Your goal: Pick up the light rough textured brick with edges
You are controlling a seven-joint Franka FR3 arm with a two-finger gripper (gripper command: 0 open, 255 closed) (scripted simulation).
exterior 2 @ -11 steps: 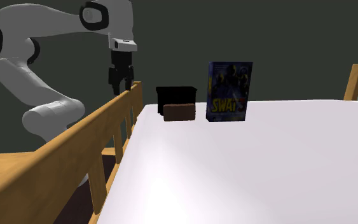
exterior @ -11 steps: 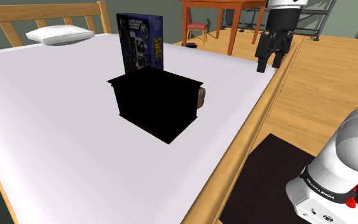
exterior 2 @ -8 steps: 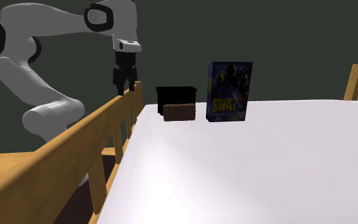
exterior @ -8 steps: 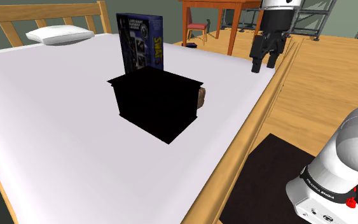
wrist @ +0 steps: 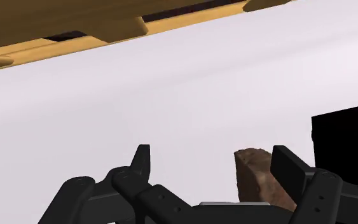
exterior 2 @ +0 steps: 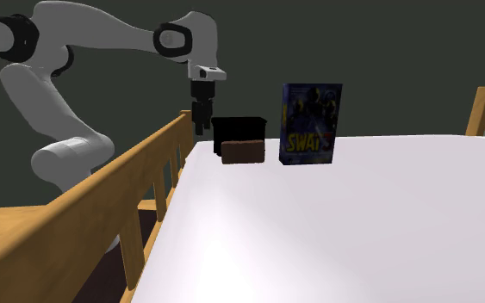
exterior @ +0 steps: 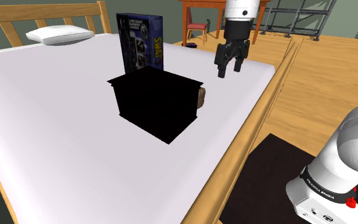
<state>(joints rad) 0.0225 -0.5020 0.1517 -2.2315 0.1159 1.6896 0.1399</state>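
Observation:
The brick (exterior: 201,97) is brown and rough. It lies on the white bed against the side of a black box (exterior: 157,102), which hides most of it in the shoulder view. From the second exterior view the brick (exterior 2: 243,151) rests in front of the black box (exterior 2: 238,129). My gripper (exterior: 229,70) hangs open above the bed, up and to the right of the brick in the shoulder view, with nothing held. In the wrist view the brick (wrist: 257,177) shows just inside one finger of the gripper (wrist: 213,158), well below it.
A blue printed box (exterior: 140,43) stands upright behind the black box. A white pillow (exterior: 60,34) lies by the headboard. The wooden bed rail (exterior 2: 120,185) runs along the mattress edge near the stand. A wooden table (exterior: 215,13) and a red chair (exterior: 198,28) stand beyond the bed.
The arm has swung from over the bed rail inward over the mattress, toward the black box and brick. The gripper stays open. Nothing on the bed has moved.

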